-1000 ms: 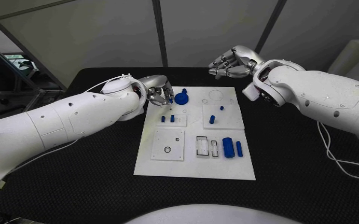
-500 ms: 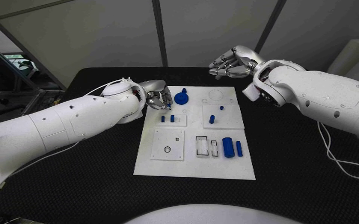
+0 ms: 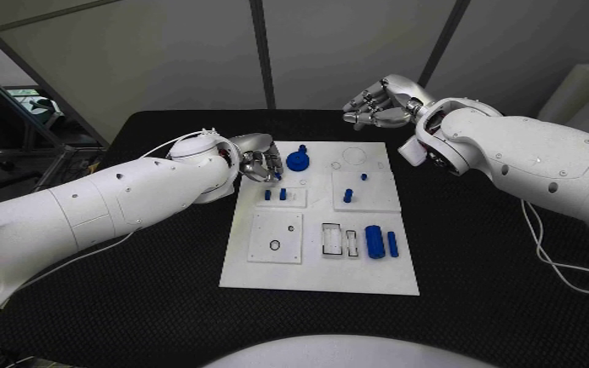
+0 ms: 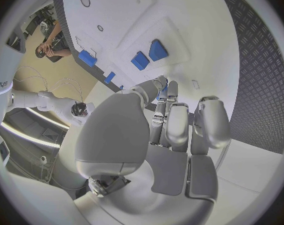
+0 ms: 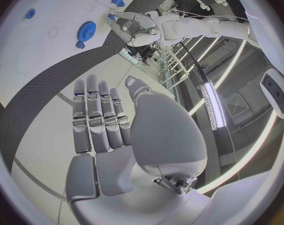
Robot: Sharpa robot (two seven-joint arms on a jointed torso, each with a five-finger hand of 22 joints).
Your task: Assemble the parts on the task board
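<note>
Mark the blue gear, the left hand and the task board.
blue gear (image 3: 299,163): head view, its toothed disc.
left hand (image 3: 261,162): head view, middle of the hand.
task board (image 3: 322,278): head view, bare near edge.

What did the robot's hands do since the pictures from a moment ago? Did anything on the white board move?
The left hand slid a little away from the blue gear, toward the near edge of the task board, and holds a small blue peg. The right hand stayed raised behind the board's far edge, fingers curled, with nothing in it. The gear, the other small blue pegs and the blue cylinders lie where they were.
</note>
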